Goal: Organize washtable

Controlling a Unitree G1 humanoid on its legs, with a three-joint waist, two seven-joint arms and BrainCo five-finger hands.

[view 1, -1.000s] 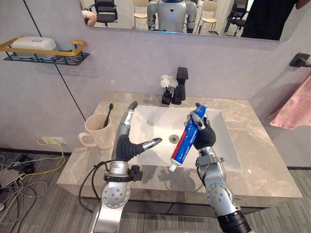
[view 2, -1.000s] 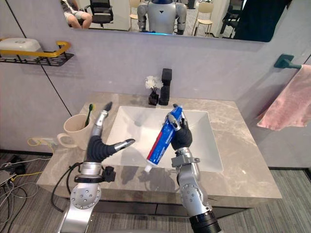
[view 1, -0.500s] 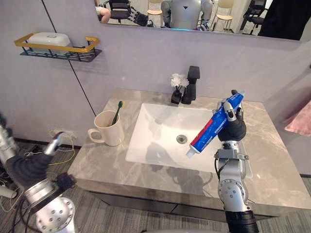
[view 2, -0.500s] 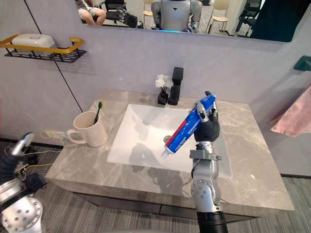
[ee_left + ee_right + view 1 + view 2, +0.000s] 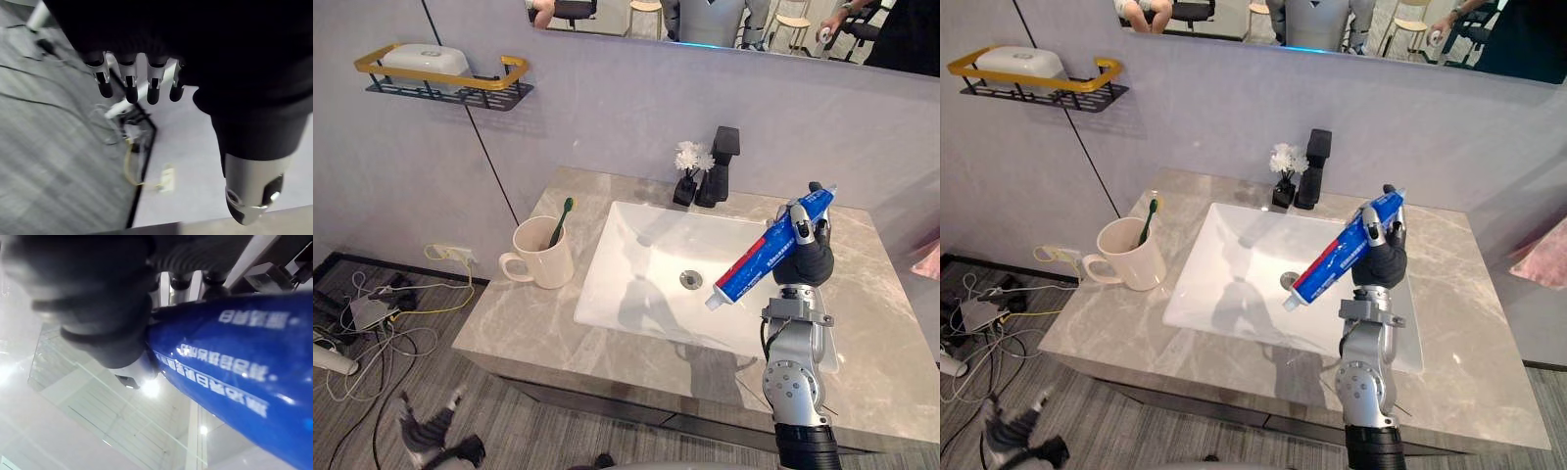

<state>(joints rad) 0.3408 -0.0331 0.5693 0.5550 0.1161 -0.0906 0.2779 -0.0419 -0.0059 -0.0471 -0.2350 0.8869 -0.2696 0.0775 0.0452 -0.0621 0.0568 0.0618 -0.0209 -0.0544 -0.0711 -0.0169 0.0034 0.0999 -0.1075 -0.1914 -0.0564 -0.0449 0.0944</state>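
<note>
**Blue toothpaste tube held over the sink, not yet put away**

Marble-like stone makes the countertop (image 5: 509,315), and the white sink (image 5: 625,294) is set into its middle. In the left eye view the toothpaste tube (image 5: 769,253) is seen in the air above the right part of the sink. It is tilted, with its white cap end lowered toward the sink and its flat end raised. It is grasped by the right hand (image 5: 810,260), whose fingers are curled round the upper part of the tube. To the left of the sink a cream mug (image 5: 538,262) is placed on the stone, with a green toothbrush (image 5: 560,217) standing in it. Behind the sink a black faucet (image 5: 722,168) and a small vase of white flowers (image 5: 687,172) are found. The left hand (image 5: 429,434) is seen low, well to the left of the sink and below its level, over the floor.

In the right eye view a wall shelf (image 5: 1038,86) with a white soap box (image 5: 1011,61) is shown high and to the left of the sink.

In the left wrist view the fingers (image 5: 128,83) of the left hand are loose and spread apart, and nothing is held between them.

In the right wrist view the blue tube is seen pressed close against the dark cover of the right hand.

It is judged that the task is partly done. The toothbrush is already kept in the mug and the stone around the sink carries no loose things. The tube has been taken up but is not yet set down. What is left is probably to carry it leftward across the sink and to put it into the mug.
</note>
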